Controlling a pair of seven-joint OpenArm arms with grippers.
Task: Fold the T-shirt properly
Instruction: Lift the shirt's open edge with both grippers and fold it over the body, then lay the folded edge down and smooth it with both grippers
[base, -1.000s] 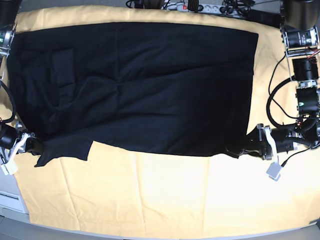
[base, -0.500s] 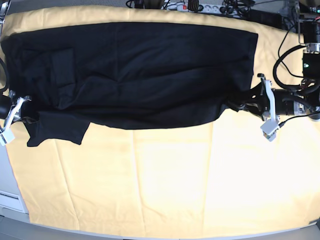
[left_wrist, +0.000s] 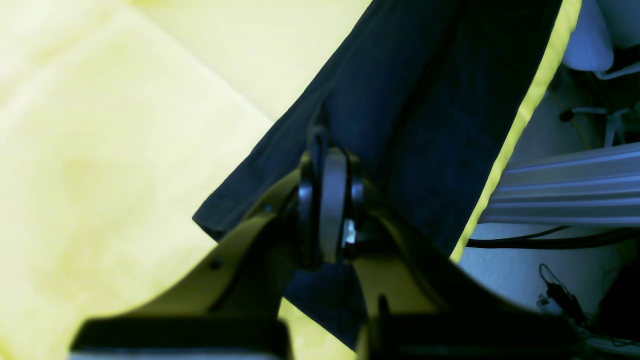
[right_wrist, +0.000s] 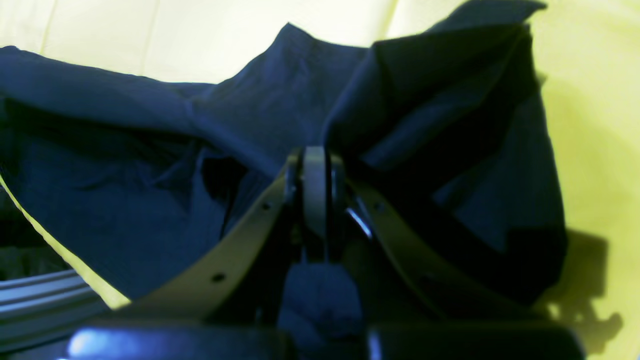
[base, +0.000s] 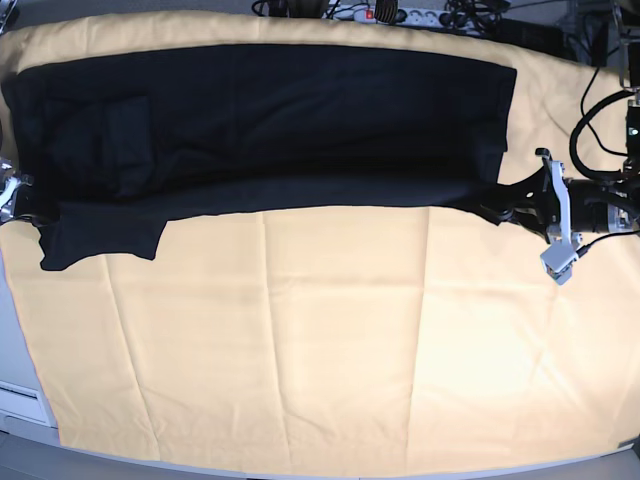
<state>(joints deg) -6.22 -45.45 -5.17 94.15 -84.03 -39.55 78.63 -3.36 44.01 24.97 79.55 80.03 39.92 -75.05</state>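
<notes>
The black T-shirt (base: 270, 120) lies across the far half of the yellow cloth (base: 320, 340). The left gripper (base: 497, 205) and the right gripper (base: 22, 198) each have their jaws pinched tight on its near edge, one at each end.

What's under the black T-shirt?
A big pale yellow cloth lies under the T-shirt and sticks out all around it. Whatever is beneath the yellow cloth is covered, so the tabletop itself can't be seen.
</notes>
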